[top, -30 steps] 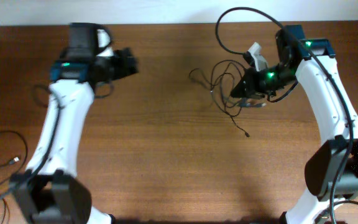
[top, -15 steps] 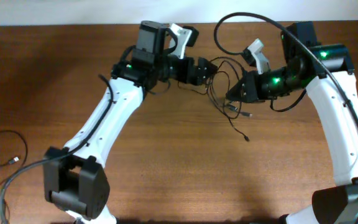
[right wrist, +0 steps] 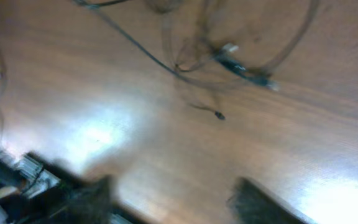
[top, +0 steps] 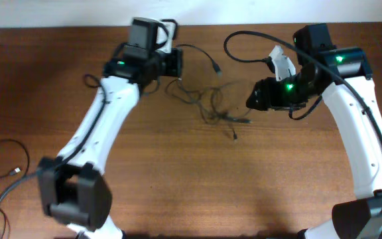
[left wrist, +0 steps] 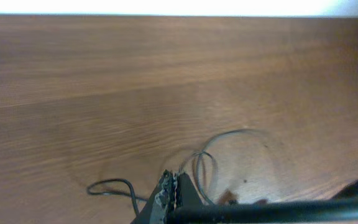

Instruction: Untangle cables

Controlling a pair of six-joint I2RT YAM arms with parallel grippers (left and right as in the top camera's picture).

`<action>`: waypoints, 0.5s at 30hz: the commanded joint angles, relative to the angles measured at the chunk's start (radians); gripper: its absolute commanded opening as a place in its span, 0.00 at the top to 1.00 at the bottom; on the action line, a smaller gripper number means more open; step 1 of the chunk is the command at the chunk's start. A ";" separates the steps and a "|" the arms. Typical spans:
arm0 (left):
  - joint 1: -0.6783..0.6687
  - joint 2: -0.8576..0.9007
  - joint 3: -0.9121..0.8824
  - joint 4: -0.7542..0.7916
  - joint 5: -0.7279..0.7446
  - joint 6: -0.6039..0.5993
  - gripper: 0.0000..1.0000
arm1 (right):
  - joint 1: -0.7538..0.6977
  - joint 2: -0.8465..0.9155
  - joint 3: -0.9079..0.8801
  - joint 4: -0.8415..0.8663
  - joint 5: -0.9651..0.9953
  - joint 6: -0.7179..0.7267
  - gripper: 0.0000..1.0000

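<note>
**A:** Where are the cables (top: 217, 109) found?

**B:** They are laid as a loose knot on the table (top: 178, 192) between the two arms, towards the far side; one strand is led up to the left gripper (top: 173, 63), and a small plug end (top: 235, 137) is left free on the knot's near side

**A:** How are the grippers held?

**B:** The left fingers (left wrist: 168, 194) are seen pressed together in the wrist view, and a thin strand appears to be pinched there, though the contact is barely shown. The right gripper (top: 252, 101) is spread, with nothing between its fingers, and is held just beside the knot on its right

**A:** What is needed for the step to be done well?

**B:** The knot is judged to be at the pulling-apart stage. The pinched strand should be drawn away slowly and low, so that loops are loosened, not tightened. A single cord at the knot's edge should be taken by the right gripper, never the middle of the tangle, and the two pulls should be made in opposite ways. If the whole knot is dragged along, the pull should be eased
</note>
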 commanded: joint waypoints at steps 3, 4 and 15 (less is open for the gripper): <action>0.007 -0.225 0.048 -0.025 -0.016 -0.012 1.00 | 0.005 0.071 0.021 0.042 0.086 0.121 0.09; 0.004 -0.270 0.058 -0.012 0.012 -0.016 1.00 | 0.005 0.090 0.021 0.046 0.082 0.121 0.07; 0.031 -0.366 0.138 0.185 -0.292 -0.481 1.00 | 0.053 0.132 0.021 0.181 -0.312 -0.050 0.01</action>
